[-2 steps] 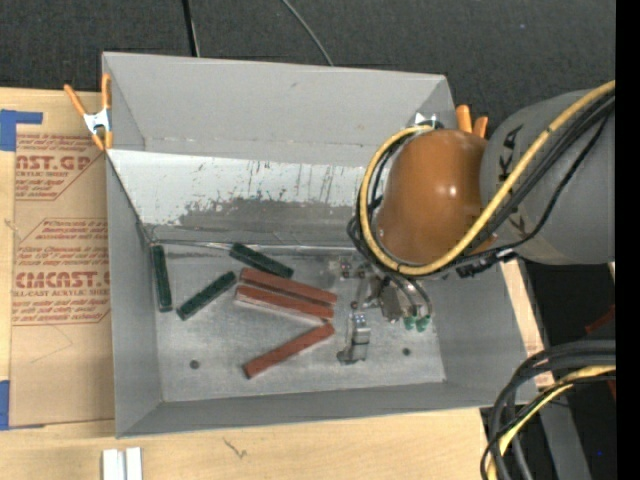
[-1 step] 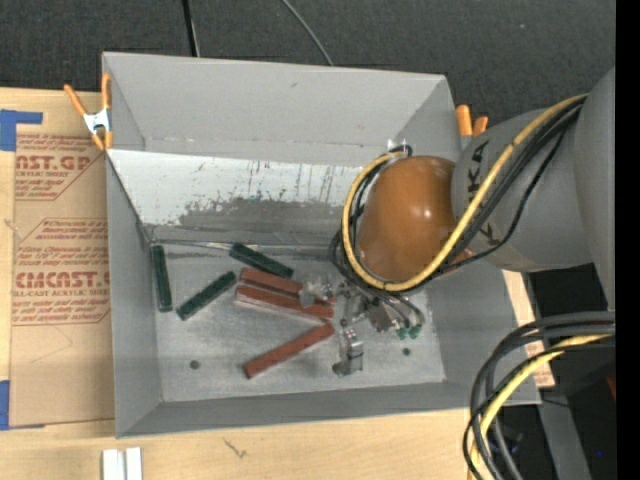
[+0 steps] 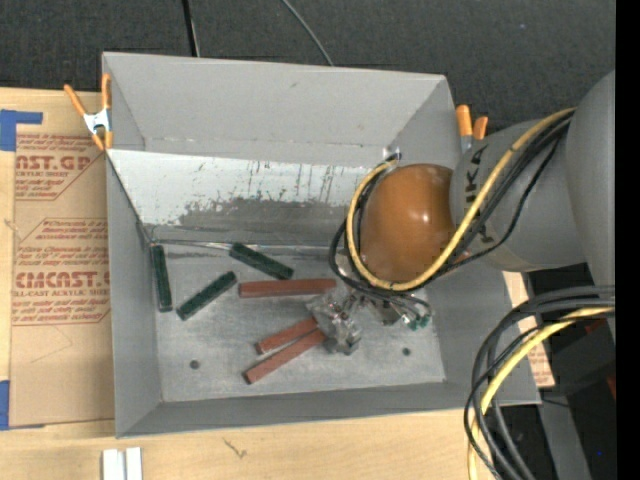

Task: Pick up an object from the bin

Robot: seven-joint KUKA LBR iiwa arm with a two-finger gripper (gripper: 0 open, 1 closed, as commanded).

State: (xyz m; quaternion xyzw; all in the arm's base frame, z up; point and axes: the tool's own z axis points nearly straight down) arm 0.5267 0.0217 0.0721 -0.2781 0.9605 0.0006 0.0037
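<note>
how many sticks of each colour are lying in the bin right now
dark green flat sticks: 3
reddish-brown flat sticks: 3
total: 6

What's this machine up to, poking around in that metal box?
A robot arm is reaching from the right into a grey metal bin to pick something out. Its claw is down near the floor, at the right-hand ends of three reddish-brown sticks, closest to the middle stick. I cannot tell whether it has gripped it; all the sticks lie flat on the floor. Three dark green sticks lie further left, away from the claw.
</note>
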